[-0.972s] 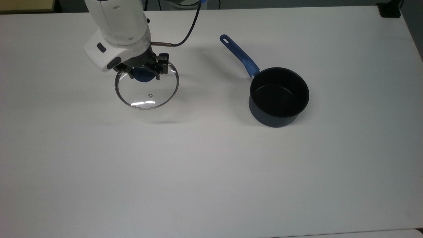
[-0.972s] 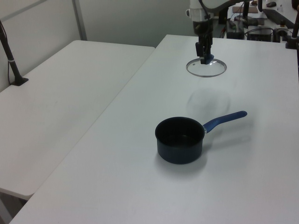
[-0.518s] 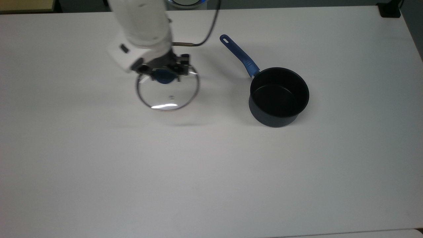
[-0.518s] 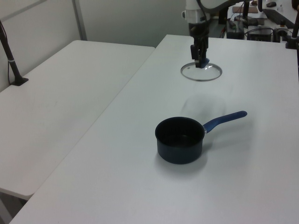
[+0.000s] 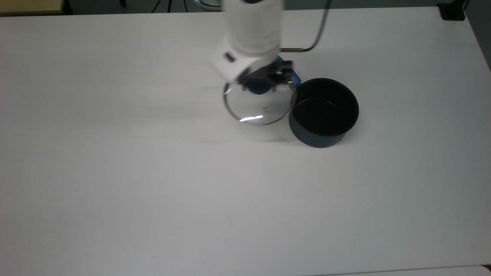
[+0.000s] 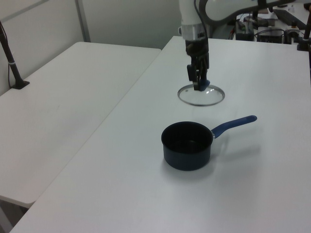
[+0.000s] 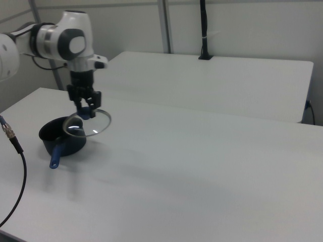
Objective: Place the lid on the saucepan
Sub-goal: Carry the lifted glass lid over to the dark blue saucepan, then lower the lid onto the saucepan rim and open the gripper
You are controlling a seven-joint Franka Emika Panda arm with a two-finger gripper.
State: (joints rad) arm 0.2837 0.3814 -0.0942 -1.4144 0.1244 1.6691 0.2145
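Observation:
My gripper [image 5: 260,85] [image 6: 200,85] [image 7: 87,112] is shut on the blue knob of the lid [image 5: 256,109] [image 6: 201,96] [image 7: 95,125], a clear glass disc with a metal rim held in the air above the table. In the top view the lid's right edge meets the left rim of the saucepan [image 5: 323,112] [image 6: 187,145] [image 7: 56,138]. The saucepan stands upright on the table, dark outside and black inside. Its long blue handle [image 6: 234,125] [image 7: 57,154] is partly hidden behind my arm in the top view.
The white table [image 5: 153,184] carries the saucepan. A second white table [image 6: 63,92] [image 7: 217,80] adjoins it. A black cable [image 7: 12,166] hangs in the right view's left foreground, and a dark post [image 6: 9,58] [image 7: 204,30] stands on the other table.
My gripper has carried the lid toward the top view's right, from well left of the saucepan to beside its rim. The saucepan has not moved.

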